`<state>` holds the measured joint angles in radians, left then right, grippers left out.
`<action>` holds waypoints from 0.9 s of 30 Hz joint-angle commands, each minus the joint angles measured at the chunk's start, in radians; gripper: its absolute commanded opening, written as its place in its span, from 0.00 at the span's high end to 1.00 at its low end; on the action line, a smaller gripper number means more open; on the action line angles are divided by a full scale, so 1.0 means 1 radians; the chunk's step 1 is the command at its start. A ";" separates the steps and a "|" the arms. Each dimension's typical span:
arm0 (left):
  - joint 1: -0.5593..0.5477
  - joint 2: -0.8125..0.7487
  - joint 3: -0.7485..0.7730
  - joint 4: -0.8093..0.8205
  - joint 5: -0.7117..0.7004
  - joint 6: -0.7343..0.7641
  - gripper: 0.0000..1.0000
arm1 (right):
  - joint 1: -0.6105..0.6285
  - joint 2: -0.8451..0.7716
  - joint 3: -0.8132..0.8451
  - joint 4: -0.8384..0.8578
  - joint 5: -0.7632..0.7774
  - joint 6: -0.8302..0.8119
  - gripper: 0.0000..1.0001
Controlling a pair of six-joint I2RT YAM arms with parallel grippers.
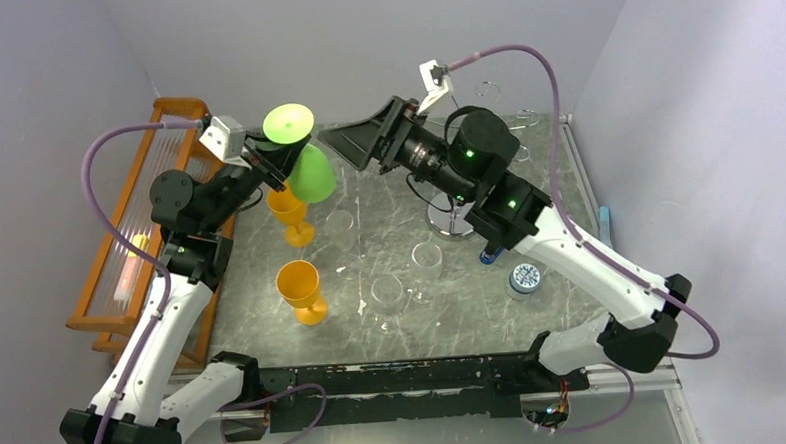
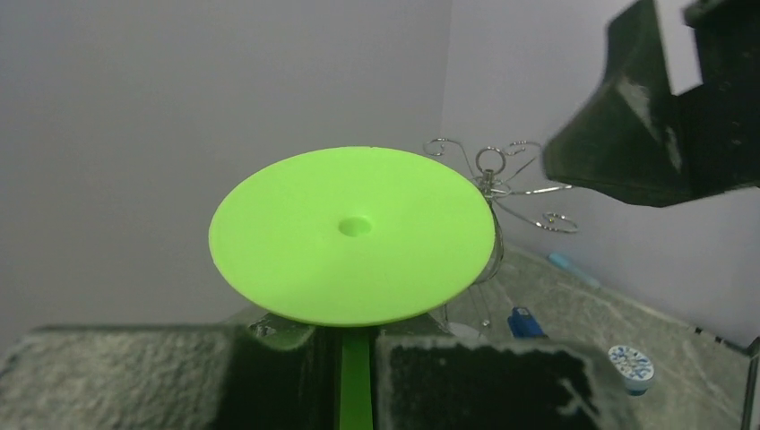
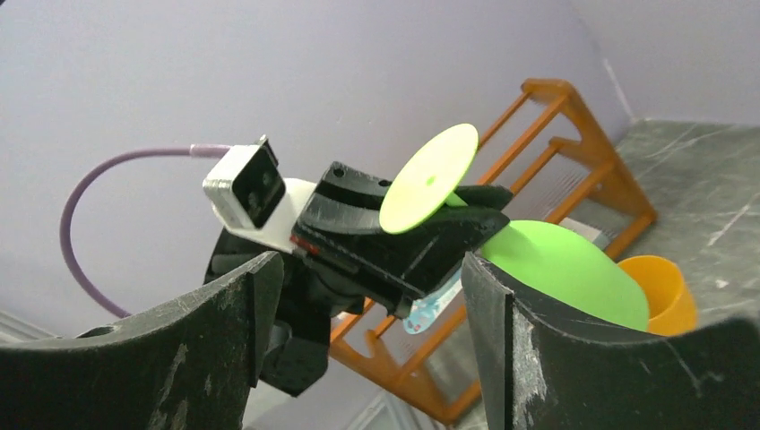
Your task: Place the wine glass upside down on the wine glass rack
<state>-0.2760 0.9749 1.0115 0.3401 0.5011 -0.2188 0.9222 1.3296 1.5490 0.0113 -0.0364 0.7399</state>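
The wine glass is lime green and hangs bowl-down in the air over the far left part of the desk. It is tilted, so its round foot sits highest and leans toward the far wall. The left jaws are clenched on its thin stem, just below the foot. In the right wrist view the bowl bulges out past their tips. The bowl's mouth faces downward, and I cannot see inside it.

The right jaws are spread wide and hold nothing. They point left toward the glass, close to it but not touching.

The wine glass rack stands on its mirrored base toward the far right of the desk, partly behind the right arm. Its curled wire arms (seen best from the left wrist) carry nothing. It is well apart from the green glass.

Two orange goblets stand upright on the desk. The far one is just below the green bowl and the near one is closer to the arm bases; the near one's bowl looks empty. Three clear glasses stand mid-desk, and they are too faint to judge what is in them. A small round tin with a patterned lid sits closed on the right. An orange wooden rack runs along the left edge with pale clear items lying between its slats; what they are I cannot tell.
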 commanded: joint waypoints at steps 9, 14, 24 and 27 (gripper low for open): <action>-0.003 -0.030 -0.042 0.122 0.109 0.111 0.95 | 0.003 0.178 0.165 -0.104 0.013 0.152 0.30; -0.003 -0.046 -0.068 0.145 0.111 0.094 0.95 | 0.000 0.208 0.178 -0.082 -0.002 0.192 0.42; -0.003 -0.068 -0.086 0.124 0.084 0.074 0.87 | -0.028 0.215 0.163 -0.040 -0.054 0.278 1.00; -0.003 -0.075 -0.080 0.086 0.034 0.060 0.66 | -0.048 0.215 0.155 -0.019 -0.065 0.304 1.00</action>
<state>-0.2756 0.9222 0.9249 0.4419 0.5694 -0.1314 0.9054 1.5436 1.6997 -0.0639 -0.0914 1.0344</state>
